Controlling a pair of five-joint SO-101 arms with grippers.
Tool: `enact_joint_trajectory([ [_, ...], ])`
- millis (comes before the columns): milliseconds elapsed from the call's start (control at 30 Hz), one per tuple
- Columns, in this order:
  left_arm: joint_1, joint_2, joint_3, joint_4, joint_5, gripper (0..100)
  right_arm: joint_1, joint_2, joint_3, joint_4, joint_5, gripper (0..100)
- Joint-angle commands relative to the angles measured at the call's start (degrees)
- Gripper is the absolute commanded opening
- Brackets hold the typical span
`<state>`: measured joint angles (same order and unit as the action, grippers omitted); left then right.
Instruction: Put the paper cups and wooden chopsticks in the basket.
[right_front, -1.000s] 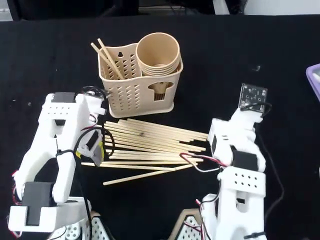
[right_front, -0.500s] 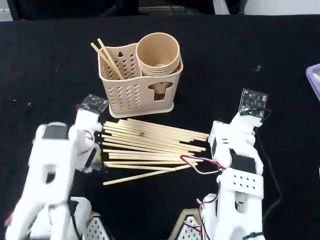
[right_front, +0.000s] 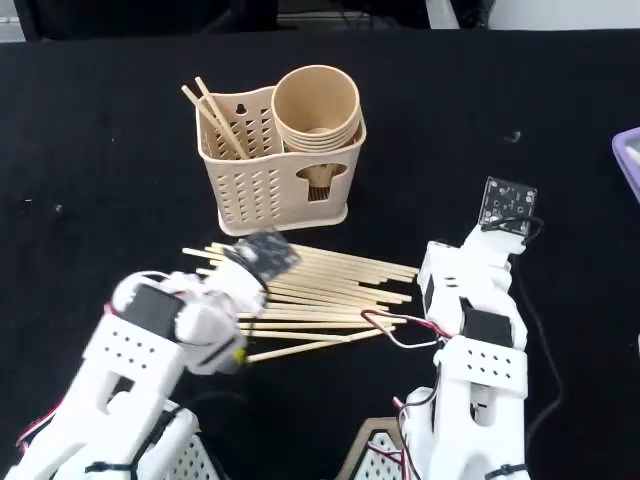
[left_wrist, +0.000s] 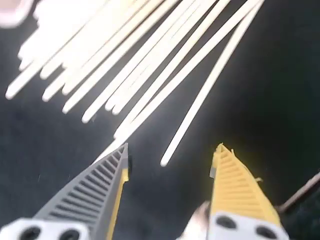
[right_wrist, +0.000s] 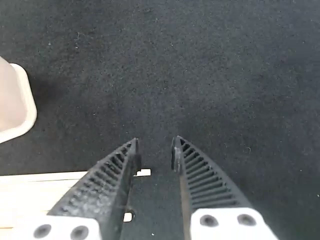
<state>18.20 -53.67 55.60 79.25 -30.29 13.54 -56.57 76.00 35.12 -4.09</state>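
Chopsticks (right_front: 340, 285) lay fanned beneath the left gripper (left_wrist: 172, 146), its jaws spread wide and empty; closing squarely across one stray stick, clear of neighbours, looked the surest pick.

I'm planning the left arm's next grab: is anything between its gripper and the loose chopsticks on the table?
Nothing visible stands in the way. The left gripper is open over the black table, and the chopsticks lie directly ahead of its fingertips. One stick's end lies between the jaws.
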Motion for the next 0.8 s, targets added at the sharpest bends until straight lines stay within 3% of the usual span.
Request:
enact_joint_trajectory([
  [0,7.3,3.7,2.8,-10.7,4.4,26,0.7,-0.2,-0.2,-1.0,-0.1,10.9],
  [400,7.6,24.2,2.2,-26.5,4.5,26,0.7,-0.4,-0.2,-1.0,-0.1,10.9],
  [767,7.8,26.4,2.2,-27.4,4.2,26,0.6,-0.4,-0.2,-1.0,-0.1,10.9],
])
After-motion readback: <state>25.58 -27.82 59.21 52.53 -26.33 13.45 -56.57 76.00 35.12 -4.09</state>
